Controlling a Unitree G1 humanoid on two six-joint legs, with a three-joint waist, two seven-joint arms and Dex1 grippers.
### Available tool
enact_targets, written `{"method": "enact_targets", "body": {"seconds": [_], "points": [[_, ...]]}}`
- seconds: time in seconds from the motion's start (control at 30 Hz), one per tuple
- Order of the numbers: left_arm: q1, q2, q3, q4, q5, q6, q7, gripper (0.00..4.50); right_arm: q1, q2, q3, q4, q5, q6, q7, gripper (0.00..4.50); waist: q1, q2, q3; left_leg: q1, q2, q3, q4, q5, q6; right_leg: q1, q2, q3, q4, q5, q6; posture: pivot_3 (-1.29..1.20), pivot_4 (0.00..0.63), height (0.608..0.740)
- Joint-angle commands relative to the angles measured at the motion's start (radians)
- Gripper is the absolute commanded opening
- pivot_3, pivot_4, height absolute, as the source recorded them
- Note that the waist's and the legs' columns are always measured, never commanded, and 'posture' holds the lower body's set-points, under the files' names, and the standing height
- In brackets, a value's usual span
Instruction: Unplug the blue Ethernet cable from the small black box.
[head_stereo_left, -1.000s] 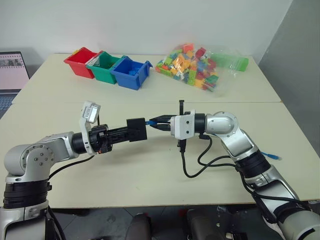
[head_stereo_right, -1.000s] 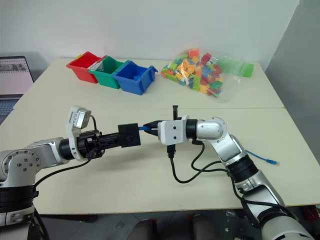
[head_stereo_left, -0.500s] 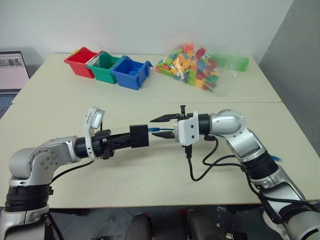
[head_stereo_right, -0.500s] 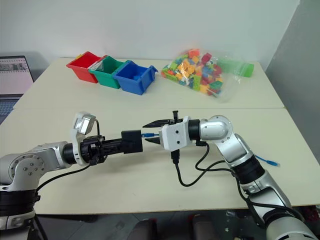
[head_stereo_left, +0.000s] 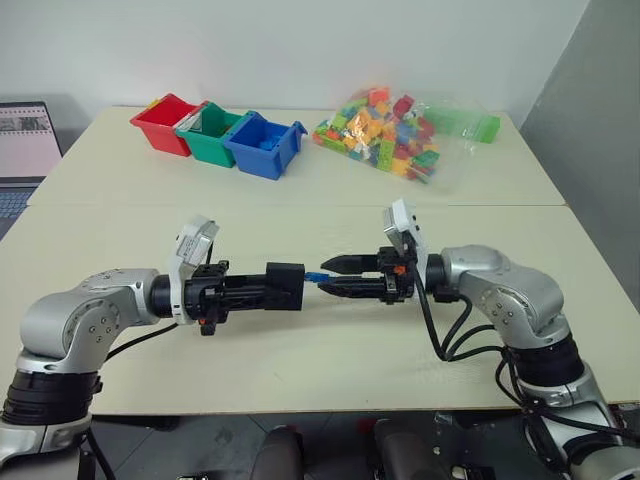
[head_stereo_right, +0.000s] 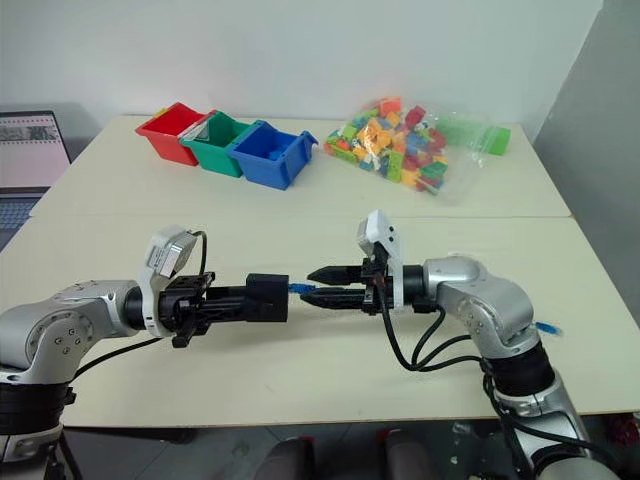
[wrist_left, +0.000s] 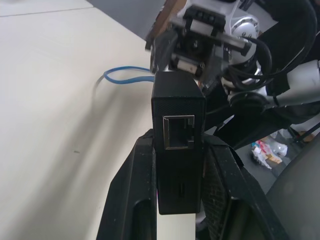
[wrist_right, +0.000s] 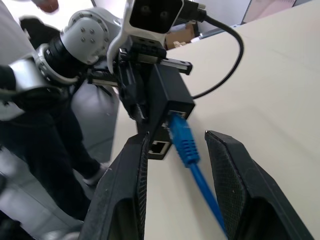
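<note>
Right wrist view, blue Ethernet cable (wrist_right: 186, 145) plugged into small black box (wrist_right: 170, 100)

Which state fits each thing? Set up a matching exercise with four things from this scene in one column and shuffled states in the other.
Things:
1. left gripper
2. right gripper
3. blue Ethernet cable
4. bag of bricks

States:
A. plugged into the small black box
B. open, fingers either side of the plug
C. lying at the table's far side
D. shut on the box

Pairs: 1-D, 2-B, 3-A, 4-C
</note>
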Motion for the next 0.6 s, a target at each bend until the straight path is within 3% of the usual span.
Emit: {"method": "enact_targets", "body": {"seconds": [0.03, 0.6], "points": [[-0.014, -0.005, 0.047, -0.007, -0.058, 0.027, 0.010, 0.79, 0.010, 0.056, -0.072, -0.049, 0.117, 0.079, -0.078, 1.87, -0.002, 0.000, 0.000, 0.000, 0.000, 0.000, 0.000, 0.000, 0.000, 0.000, 0.000, 0.000, 0.000, 0.000, 0.000, 0.00, 0.150, 0.740], [-0.028, -0.011, 0.045, 0.009, -0.071, 0.039, 0.014, 0.79, 0.006, 0.102, -0.085, -0.018, 0.171, 0.115, -0.164, 1.87, -0.009, 0.000, 0.000, 0.000, 0.000, 0.000, 0.000, 0.000, 0.000, 0.000, 0.000, 0.000, -0.001, 0.000, 0.001, 0.00, 0.150, 0.740]]}}
